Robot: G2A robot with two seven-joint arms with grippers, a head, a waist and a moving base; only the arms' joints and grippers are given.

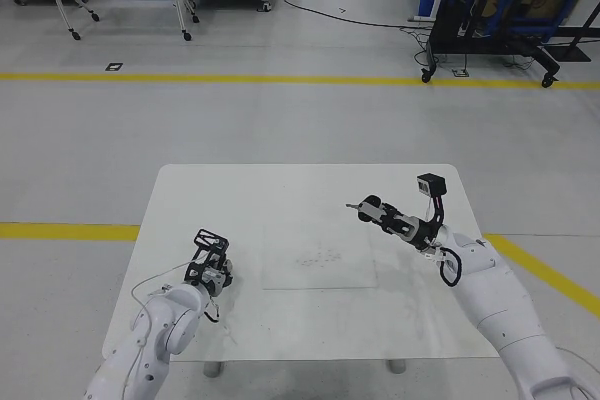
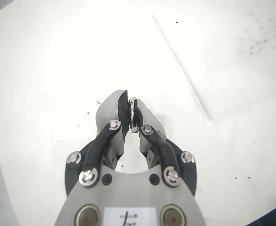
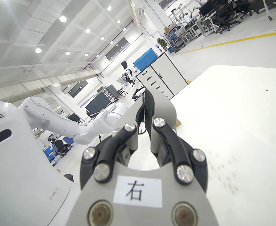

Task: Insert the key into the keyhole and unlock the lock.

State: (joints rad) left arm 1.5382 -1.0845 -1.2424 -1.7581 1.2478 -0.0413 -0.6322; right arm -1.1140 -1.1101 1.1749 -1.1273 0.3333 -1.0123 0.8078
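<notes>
**Top view.** One table (image 1: pixel 280 190) and two arms. The left tool (image 1: pixel 221 270) sits low over the table's near left part. The right tool (image 1: pixel 367 207) is well apart over the far right part, with one thin key (image 1: pixel 351 206) protruding from its closed grip.

**Left wrist view.** Here we see what the top view hides: one lock (image 2: pixel 133 116), edge-on, clamped tight in the left tool just above the table.

**Right wrist view.** We see the right tool pressed closed; the key itself is hard to make out.
</notes>
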